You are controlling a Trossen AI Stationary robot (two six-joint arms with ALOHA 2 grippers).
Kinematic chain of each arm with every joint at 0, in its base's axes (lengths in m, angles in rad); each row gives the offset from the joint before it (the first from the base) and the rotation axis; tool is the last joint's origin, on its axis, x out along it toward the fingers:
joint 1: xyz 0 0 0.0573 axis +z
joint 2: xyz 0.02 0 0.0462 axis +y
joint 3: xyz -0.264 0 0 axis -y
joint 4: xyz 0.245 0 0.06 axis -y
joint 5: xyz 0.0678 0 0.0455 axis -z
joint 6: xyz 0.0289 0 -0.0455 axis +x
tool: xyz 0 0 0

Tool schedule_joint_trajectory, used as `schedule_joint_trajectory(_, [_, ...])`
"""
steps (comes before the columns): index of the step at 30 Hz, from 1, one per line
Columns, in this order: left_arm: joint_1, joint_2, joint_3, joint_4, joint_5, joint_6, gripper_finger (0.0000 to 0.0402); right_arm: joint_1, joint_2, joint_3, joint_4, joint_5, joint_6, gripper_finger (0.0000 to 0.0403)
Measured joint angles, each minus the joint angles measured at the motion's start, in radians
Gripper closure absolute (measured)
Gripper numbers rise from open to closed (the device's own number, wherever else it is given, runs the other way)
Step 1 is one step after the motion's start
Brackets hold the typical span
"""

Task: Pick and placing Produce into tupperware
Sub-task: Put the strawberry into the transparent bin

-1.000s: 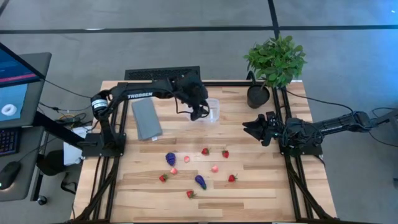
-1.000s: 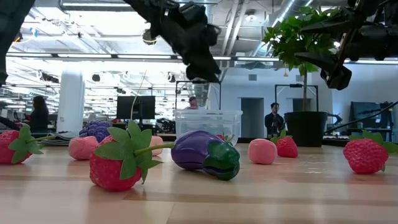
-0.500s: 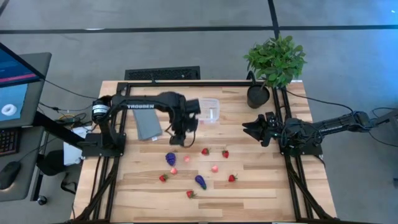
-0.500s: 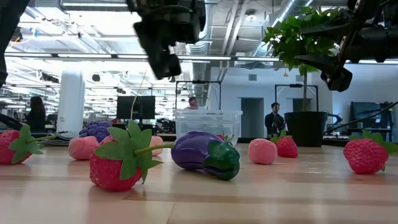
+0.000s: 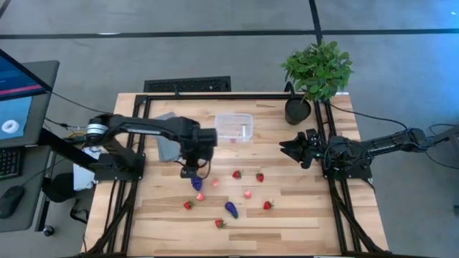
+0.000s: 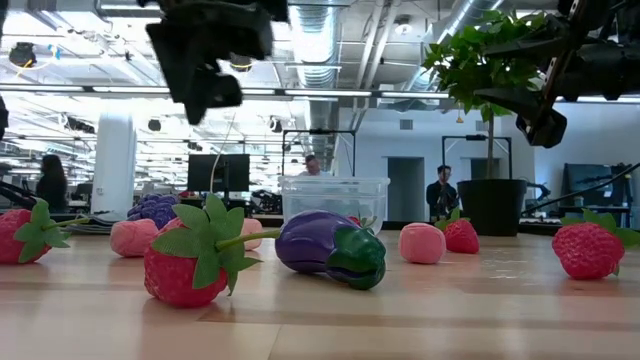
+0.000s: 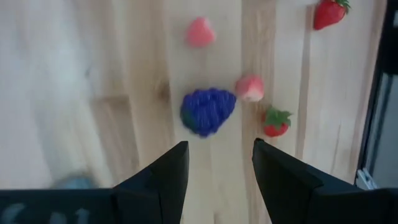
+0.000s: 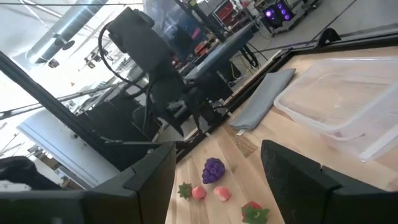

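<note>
Above the bumpy purple grape-like toy fruit (image 7: pixel 208 111), left gripper (image 5: pixel 188 170) now hovers empty, fingers parted, having swung away from the clear rectangular plastic tub (image 5: pixel 234 127). Looks like the next pick is starting. Right gripper (image 5: pixel 292 149) idles spread beside the table edge.

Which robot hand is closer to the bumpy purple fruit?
The left. The left gripper hangs well above the bumpy purple fruit, fingers apart. The right gripper waits far off by the potted plant.
</note>
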Motion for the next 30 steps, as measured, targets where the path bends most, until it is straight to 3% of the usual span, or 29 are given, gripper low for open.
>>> schedule_joint_trajectory(8, [-0.062, -0.378, -0.311, 0.294, -0.087, -0.378, 0.0235, -0.002, 0.0, 0.0, -0.007, 0.0, -0.002, 0.0143])
schedule_joint_trajectory(16, [-0.329, -0.631, -0.577, 0.57, -0.336, -0.702, 0.0235, -0.002, 0.0, 0.0, -0.008, 0.006, -0.011, 0.0143])
schedule_joint_trajectory(21, [-0.534, -0.635, -0.666, 0.707, -0.503, -0.785, 0.0235, -0.002, 0.0, 0.0, -0.008, 0.012, -0.011, 0.0143])
schedule_joint_trajectory(30, [-0.763, -0.493, -0.672, 0.71, -0.688, -0.957, 0.0235, -0.012, 0.0, 0.0, -0.008, 0.027, -0.011, 0.0143])
